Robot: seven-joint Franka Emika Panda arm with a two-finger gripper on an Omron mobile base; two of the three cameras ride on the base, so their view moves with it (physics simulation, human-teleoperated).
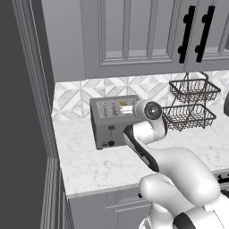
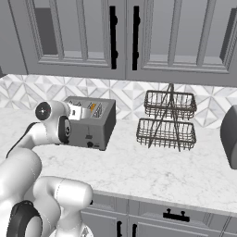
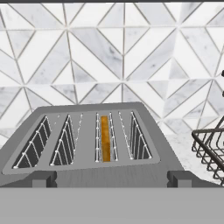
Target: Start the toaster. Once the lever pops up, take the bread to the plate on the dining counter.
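The grey four-slot toaster (image 1: 112,120) (image 2: 92,125) (image 3: 87,168) stands on the marble counter against the tiled wall. The bread (image 3: 105,139) sits deep in its third slot from the left, showing just an orange-tan crust edge (image 1: 122,103) (image 2: 93,109). A black lever (image 1: 112,128) and a knob (image 1: 111,143) show on the toaster's front face. My gripper (image 1: 127,110) (image 2: 76,112) (image 3: 111,179) hovers at the toaster's front top edge, open, fingers spread wide with nothing between them. The plate and the dining counter are out of view.
A two-tier wire basket (image 1: 192,103) (image 2: 166,121) (image 3: 212,148) stands right of the toaster. Grey upper cabinets (image 1: 134,36) hang close above. A tall grey panel (image 1: 31,112) bounds the counter on the left; a dark appliance (image 2: 230,136) sits far right.
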